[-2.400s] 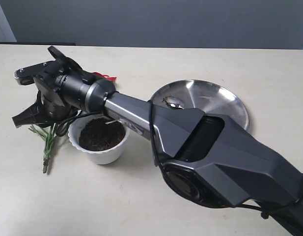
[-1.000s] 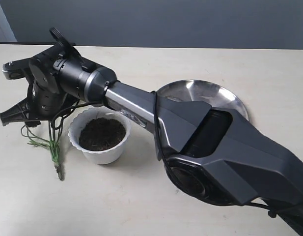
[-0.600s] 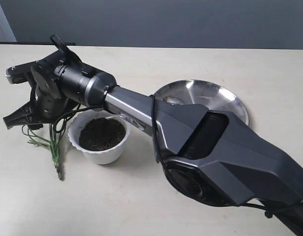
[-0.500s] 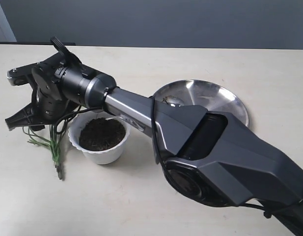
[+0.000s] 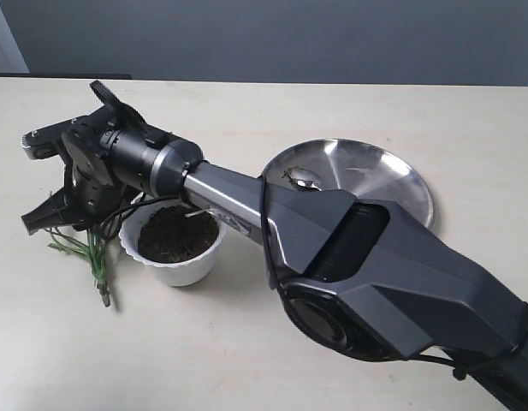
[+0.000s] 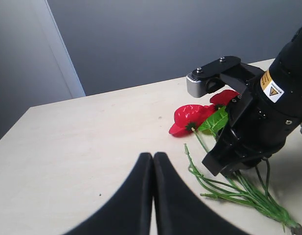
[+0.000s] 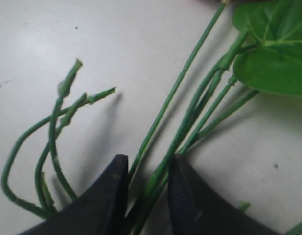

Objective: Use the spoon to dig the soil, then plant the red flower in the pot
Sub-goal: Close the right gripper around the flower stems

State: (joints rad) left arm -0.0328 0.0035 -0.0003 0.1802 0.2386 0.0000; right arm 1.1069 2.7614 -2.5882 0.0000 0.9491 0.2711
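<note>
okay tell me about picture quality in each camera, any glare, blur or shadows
Exterior view: sharp, even light; the steel plate throws bright glare, and the right arm blocks part of it. Left wrist view: crisp on the red flower; the left tool is a dark, featureless shape near the lens. Right wrist view: very close and soft; the stems cast blurred shadows on the table.

Right fingers [image 7: 143, 196] (nearly closed) low

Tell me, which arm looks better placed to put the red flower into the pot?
The right: its end effector is closing around the red flower stems beside the pot. The left end effector is shut and empty, apart.
</note>
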